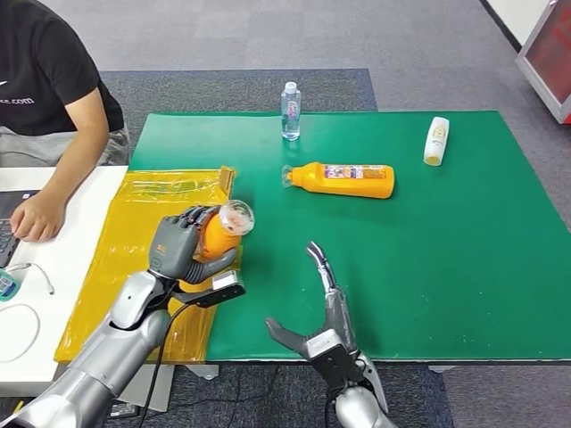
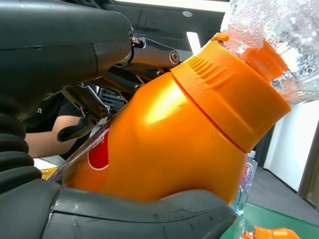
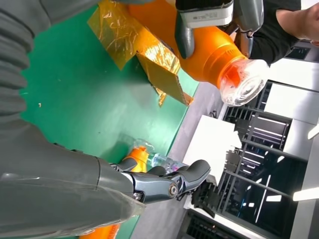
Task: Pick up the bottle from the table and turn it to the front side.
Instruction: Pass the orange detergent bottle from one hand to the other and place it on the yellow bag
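Holding the orange plastic bottle with the clear cap in my left hand, I have it lifted off the green tabletop, over the near-left part where the yellow plastic sheet meets the green. Fingers wrap over the body and the thumb closes underneath. The bottle's long axis runs roughly left to right, cap toward the right and tipped a little up, and the cap end points toward the back right, away from my right hand.

That right hand hovers near the front edge, just right of the bottle, fingers spread and holding nothing. It is the nearer free hand, and I judge any turn to the front side will be either a roll of the left wrist or a handover across that short gap.

In the left wrist view, a red patch of label sits on the bottle's side close to the palm, which the head view hides behind the fingers. From the right wrist view I get the clear cap at an angle.

Farther off lie a second orange bottle, an upright clear water bottle and a white bottle.
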Controlling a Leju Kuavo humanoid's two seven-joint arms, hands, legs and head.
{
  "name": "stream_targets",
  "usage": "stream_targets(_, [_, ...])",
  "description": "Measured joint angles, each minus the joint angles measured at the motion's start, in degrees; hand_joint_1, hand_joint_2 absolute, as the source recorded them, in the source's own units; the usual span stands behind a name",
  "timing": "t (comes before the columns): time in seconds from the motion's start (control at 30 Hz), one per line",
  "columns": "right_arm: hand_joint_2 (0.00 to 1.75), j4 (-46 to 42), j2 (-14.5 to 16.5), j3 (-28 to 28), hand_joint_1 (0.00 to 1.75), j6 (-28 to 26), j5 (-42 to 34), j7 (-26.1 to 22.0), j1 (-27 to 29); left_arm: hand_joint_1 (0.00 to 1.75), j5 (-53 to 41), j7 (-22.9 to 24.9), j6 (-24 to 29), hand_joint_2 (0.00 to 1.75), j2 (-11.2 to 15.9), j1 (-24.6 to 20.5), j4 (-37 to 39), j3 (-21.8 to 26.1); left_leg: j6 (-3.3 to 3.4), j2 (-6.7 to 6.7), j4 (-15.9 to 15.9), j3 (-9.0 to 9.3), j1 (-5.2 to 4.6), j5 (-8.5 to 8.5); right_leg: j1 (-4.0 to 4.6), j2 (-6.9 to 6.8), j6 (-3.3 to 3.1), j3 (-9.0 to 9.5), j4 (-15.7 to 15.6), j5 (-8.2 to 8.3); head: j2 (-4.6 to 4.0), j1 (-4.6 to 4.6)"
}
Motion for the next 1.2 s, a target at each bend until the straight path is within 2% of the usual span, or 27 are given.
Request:
stream_targets(0.63, [1.75, 1.28, 0.02, 1.00, 0.00, -1.00, -1.10, -0.52, -1.44, 1.75, 1.32, -1.13, 2.08, 1.75, -4.04, -3.48, 6.47, -0.03, 0.03, 0.00, 0.00, -0.17, 0.00, -0.03, -0.01, -0.01, 0.02, -0.16, 0.00, -0.04, 0.00, -0.01])
stream_targets(0.97, [1.75, 2.62, 0.02, 1.74, 0.00, -1.67, -2.10, -1.29, -1.86, 1.75, 0.91, -2.21, 2.62, 1.75, -5.19, -5.04, 10.10, -0.57, 0.04, 0.00, 0.00, -0.21, 0.00, -0.04, -0.01, -0.01, 0.02, -0.17, 0.00, -0.06, 0.00, 0.00])
stream_targets(1.2, [1.75, 3.88, 0.03, 2.59, 0.00, -1.42, -3.04, -1.78, -2.61, 1.75, -0.48, -2.26, 3.14, 1.75, -6.04, -7.30, 15.26, -1.73, 0.03, 0.00, 0.00, -0.20, 0.00, -0.04, -0.01, 0.00, 0.02, -0.17, 0.00, -0.06, 0.00, 0.01])
